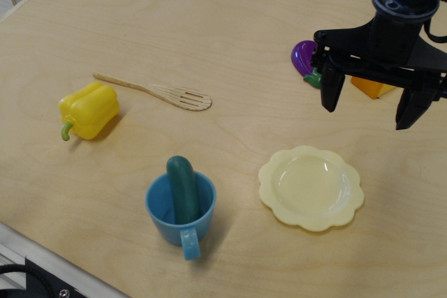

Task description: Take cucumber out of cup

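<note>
The dark teal-green cucumber (183,186) stands tilted inside the light blue cup (179,212), its rounded top sticking out over the far rim. The cup stands upright near the table's front, its blocky handle pointing toward the front edge. My gripper (371,108) is black, open and empty. It hangs above the table at the upper right, far from the cup, with its two fingers (331,93) pointing down and wide apart.
A pale yellow scalloped plate (311,188) lies right of the cup, below the gripper. A purple eggplant (304,59) and an orange object (372,88) sit behind the gripper. A yellow bell pepper (88,109) and a wooden slotted spatula (160,91) lie at the left.
</note>
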Controlling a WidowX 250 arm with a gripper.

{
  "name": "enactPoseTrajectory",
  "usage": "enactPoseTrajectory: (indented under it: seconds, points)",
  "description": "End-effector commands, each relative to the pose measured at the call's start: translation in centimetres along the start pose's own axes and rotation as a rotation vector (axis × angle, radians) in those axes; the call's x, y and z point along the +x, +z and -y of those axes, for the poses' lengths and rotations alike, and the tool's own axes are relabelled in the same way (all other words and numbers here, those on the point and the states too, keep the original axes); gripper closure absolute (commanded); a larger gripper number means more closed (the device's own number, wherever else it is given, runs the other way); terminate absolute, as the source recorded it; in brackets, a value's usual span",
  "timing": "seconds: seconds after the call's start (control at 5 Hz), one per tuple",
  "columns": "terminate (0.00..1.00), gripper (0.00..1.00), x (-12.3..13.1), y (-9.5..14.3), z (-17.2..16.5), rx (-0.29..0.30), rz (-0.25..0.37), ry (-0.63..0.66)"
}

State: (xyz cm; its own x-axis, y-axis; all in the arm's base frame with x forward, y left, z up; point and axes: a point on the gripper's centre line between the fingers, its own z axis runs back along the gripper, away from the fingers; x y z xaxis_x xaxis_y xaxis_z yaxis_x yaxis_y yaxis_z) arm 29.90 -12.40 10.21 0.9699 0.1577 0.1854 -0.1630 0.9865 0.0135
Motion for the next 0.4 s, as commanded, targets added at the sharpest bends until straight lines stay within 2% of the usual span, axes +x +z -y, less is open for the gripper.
enactPoseTrajectory:
  seconds: [0.0,0.2]
  points:
    - [0.0,0.0,0.0,0.0,0.0,0.0,0.0,0.0]
    - [0.0,0.0,-1.7,1.0,-2.5,0.069,-0.004,0.22]
